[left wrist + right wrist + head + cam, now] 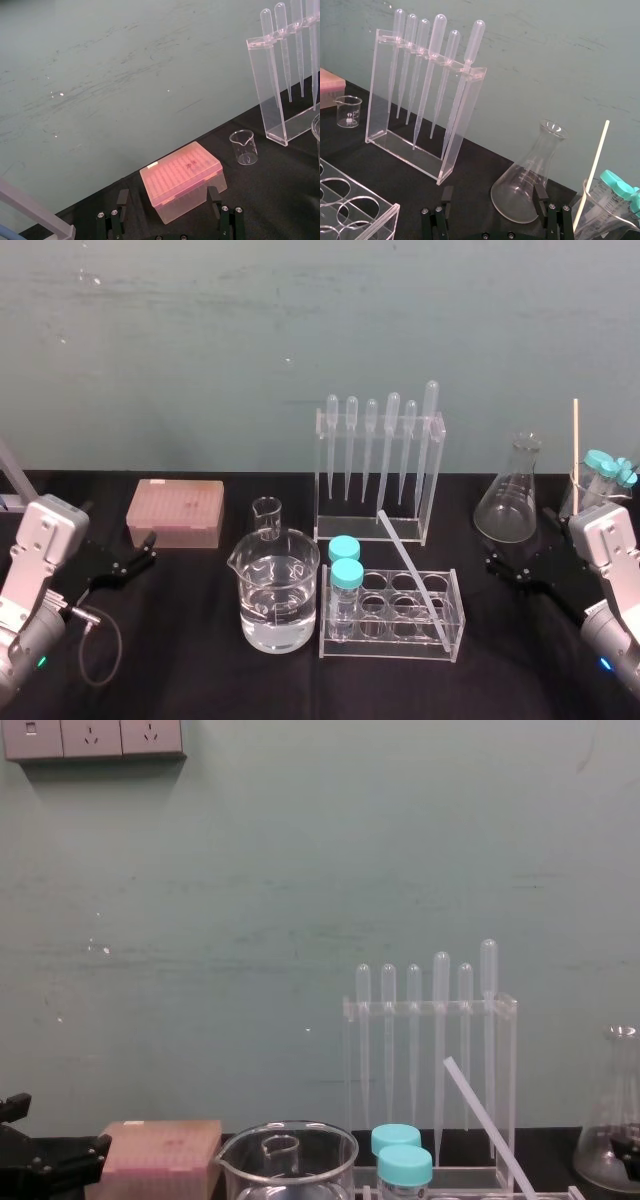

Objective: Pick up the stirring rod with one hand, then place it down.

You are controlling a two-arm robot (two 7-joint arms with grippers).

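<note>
Translucent-white thin stirring rod [412,565] leans tilted in the clear acrylic tube rack [440,638]. Right gripper [492,192] hovers nearby, jaws wide, empty. Left gripper [167,196] is parked, equally spread. Smart play: pinch the rod's free upper stretch and lift along its slant.

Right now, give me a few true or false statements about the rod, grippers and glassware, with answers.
The rod leans in the tube rack. True.
The left gripper holds the rod. False: it is open and empty, by the pink box.
Six pipettes hang in the pipette rack. True.
The big beaker is empty. False: it holds clear liquid.
The right gripper is shut. False: it is open, by the flask.
</note>
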